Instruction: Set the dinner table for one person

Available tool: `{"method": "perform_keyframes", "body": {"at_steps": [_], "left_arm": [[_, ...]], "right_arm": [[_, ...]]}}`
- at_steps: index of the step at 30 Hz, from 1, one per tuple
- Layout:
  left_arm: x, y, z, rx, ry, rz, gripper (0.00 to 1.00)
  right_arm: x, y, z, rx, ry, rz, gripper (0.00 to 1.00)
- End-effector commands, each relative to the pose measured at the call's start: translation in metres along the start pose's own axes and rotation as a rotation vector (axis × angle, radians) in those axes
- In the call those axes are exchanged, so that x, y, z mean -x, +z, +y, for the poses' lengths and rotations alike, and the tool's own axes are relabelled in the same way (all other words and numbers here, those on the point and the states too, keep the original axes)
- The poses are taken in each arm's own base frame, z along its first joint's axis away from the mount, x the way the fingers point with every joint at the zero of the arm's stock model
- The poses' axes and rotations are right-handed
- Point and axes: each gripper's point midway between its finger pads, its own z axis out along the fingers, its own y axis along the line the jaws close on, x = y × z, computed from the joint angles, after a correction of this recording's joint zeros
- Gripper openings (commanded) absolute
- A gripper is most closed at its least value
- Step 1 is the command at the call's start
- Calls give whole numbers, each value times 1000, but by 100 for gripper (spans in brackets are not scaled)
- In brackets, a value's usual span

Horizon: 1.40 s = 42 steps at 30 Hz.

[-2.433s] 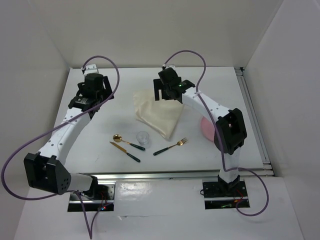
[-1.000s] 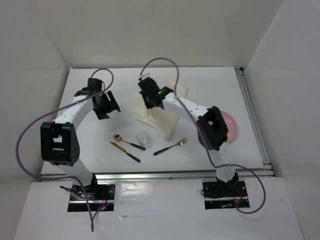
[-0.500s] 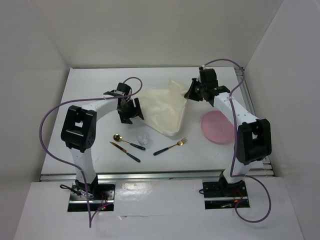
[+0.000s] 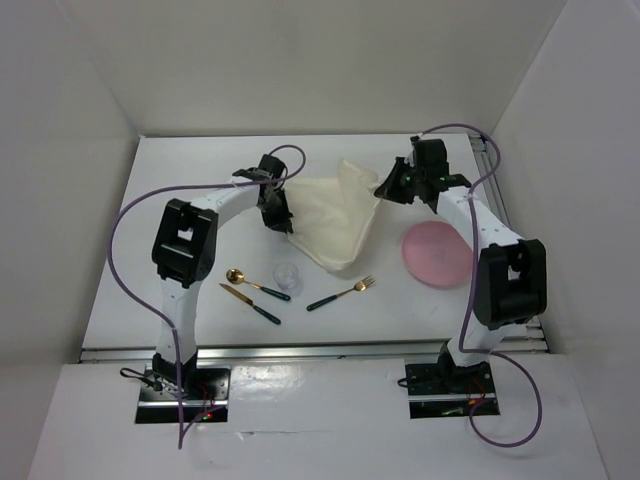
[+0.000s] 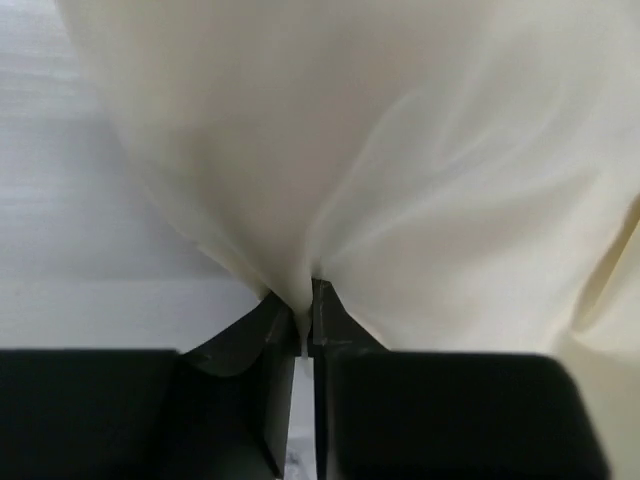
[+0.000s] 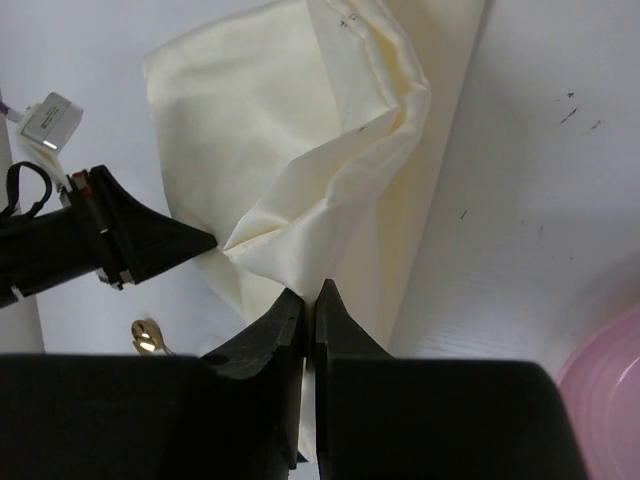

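The big white worktop (image 4: 180, 210) had metal rails (image 4: 508, 240) along its edges. The two arms were bolted at its 6 o'clock edge.

A cream cloth (image 4: 335, 215) lay near the middle of the worktop, a bit toward 12 o'clock. It was rumpled and full of folds.

The left hand (image 4: 277, 208) was at the cloth's 9 o'clock side. Its two fingers (image 5: 265, 335) were pressed almost together, and a fold of the cloth was pinched between them. The right hand (image 4: 392, 186) was at the cloth's 2 o'clock corner. Its fingers (image 6: 345, 335) were squeezed narrow too. The cloth's edge ran in between their tips, so this hand held the cloth as well. Between the two hands the cloth bunched up into a ridge.

A pink plate (image 4: 437, 253) sat on the worktop at 3 o'clock from the cloth, near it but not touching. A gold fork (image 4: 342, 293) with a dark handle lay at 6 o'clock from the cloth. A small clear glass (image 4: 288, 275) stood at 7 o'clock, close to the cloth's edge. A gold spoon (image 4: 256, 284) with a dark handle lay just beside the glass, on its 9 o'clock side. I could not tell if the two touched. A knife (image 4: 250, 301) with a dark handle lay just beside the spoon, toward 6 o'clock.
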Motion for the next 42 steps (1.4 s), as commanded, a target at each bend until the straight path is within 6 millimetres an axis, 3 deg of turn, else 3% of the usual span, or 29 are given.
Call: {"method": "perform_keyframes", "body": {"at_steps": [1,2,4,7,8,10,11,13,14,17,18,19,20,21,23,24,27,29,30,31,32,34,35,37,39,40,42], "left_arm": [[3,16,0,31,-4,35,15],[5,13,-2,28,9,31,0],[16,11,7,40,-19,29,0],[52,-26,5,-7,-18,-54,0],[75,-54,-8,-41,-14,-131,0],[100,-85,-13,-63,26,-210,0],[118,-110,-23,-89,40,-264,0],[138,-140,-30,-102,72,-329,0],[156,-167,-40,-132,88,-396,0],[166,-165,-37,-118,100,-393,0],[170,-161,-32,-111,90,-392,13],[167,-153,-30,-108,97,-367,31],[166,-139,-19,-85,81,-336,59],[166,-134,-10,-68,65,-317,69],[165,-137,4,-18,47,-319,81],[160,-133,16,33,36,-312,94],[148,-146,35,114,24,-335,100],[140,-151,53,186,-13,-359,98],[127,-142,71,224,-40,-327,94],[121,-156,70,214,-48,-345,90],[116,-157,79,230,-58,-346,78],[92,-146,96,269,-73,-303,69],[87,-153,103,280,-102,-311,66],[63,-143,125,308,-141,-259,68],[57,-144,124,216,-162,-264,78],[38,-130,124,164,-159,-198,82],[32,-116,127,131,-169,-171,86]], "right_arm": [[36,-24,26,89,-18,-115,0],[37,-25,25,92,-14,-114,0],[43,-25,30,107,-19,-121,0],[63,-26,34,132,-11,-150,0],[75,-27,44,160,-23,-169,0],[90,-31,49,169,-29,-200,0],[102,-34,56,186,-40,-227,0],[107,-37,61,219,-30,-240,0],[104,-41,61,226,-34,-250,0],[89,-39,60,242,-23,-248,0],[72,-33,47,223,2,-240,0],[57,-28,45,221,11,-224,0],[40,-22,45,215,6,-203,0],[15,-12,28,171,36,-166,0],[-13,-1,22,129,65,-122,0],[-30,5,9,85,97,-98,0],[-52,21,-4,31,127,-51,0],[-58,27,-6,-6,136,-32,0],[-58,29,-8,-20,138,-31,0],[-55,31,-6,-19,138,-32,0],[-57,31,-8,-25,139,-26,0],[-51,32,-4,-18,138,-34,0],[-51,32,-4,-18,138,-34,0],[-46,32,1,1,134,-43,0],[-43,31,6,16,132,-44,0],[-39,30,9,23,130,-53,0],[-40,30,10,30,129,-47,0]]}}
